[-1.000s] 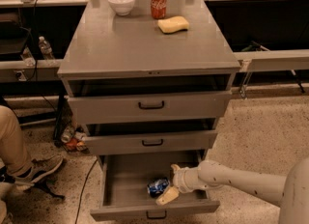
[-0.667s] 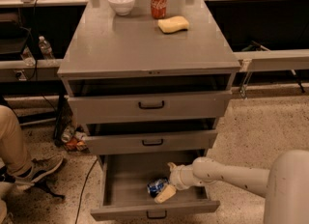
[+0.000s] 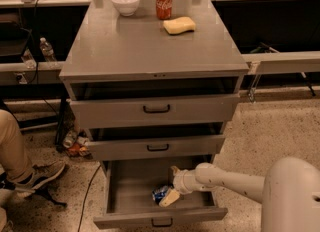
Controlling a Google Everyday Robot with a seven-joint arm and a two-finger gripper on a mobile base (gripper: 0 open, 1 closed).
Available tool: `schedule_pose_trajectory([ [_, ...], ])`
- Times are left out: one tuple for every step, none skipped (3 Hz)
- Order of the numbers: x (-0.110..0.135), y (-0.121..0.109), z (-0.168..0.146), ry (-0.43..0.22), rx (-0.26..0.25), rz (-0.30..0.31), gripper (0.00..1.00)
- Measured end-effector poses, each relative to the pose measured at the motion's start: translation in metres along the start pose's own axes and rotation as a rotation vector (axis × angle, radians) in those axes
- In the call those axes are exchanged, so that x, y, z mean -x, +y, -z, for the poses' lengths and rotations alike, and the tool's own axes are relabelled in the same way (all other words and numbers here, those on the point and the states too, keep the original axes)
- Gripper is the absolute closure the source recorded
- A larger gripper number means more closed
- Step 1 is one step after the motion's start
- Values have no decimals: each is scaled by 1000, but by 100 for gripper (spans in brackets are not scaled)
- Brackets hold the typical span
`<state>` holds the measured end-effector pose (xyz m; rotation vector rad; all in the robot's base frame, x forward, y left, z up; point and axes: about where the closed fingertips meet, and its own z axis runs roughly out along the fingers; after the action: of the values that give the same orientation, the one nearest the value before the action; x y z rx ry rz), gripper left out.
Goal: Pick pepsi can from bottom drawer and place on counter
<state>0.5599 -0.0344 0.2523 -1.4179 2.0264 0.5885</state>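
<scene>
The pepsi can, blue with silver ends, lies on its side on the floor of the pulled-out bottom drawer, near its middle. My gripper reaches into the drawer from the right on a white arm. It is open, with one pale finger toward the back and the other finger touching the can's right side. The can sits at the front finger, not squarely between the two. The grey counter is the cabinet's top.
On the counter stand a white bowl, a red Coca-Cola can and a yellow sponge. The two upper drawers are slightly ajar above my arm. A person's leg and shoe are at the left, with cables on the floor.
My gripper has shifted slightly left toward the can, and more of my arm's body shows at the lower right. The can has not moved.
</scene>
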Motion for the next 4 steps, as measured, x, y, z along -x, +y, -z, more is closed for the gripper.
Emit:
schedule_pose_trajectory([
  [-16,-20,-19,-37,39,36,0],
  [-30,-37,-26,-49,75,37,0],
  [-42,-47,-33,-56,85,53,0],
  [-49,-47,-41,-62,93,71,0],
])
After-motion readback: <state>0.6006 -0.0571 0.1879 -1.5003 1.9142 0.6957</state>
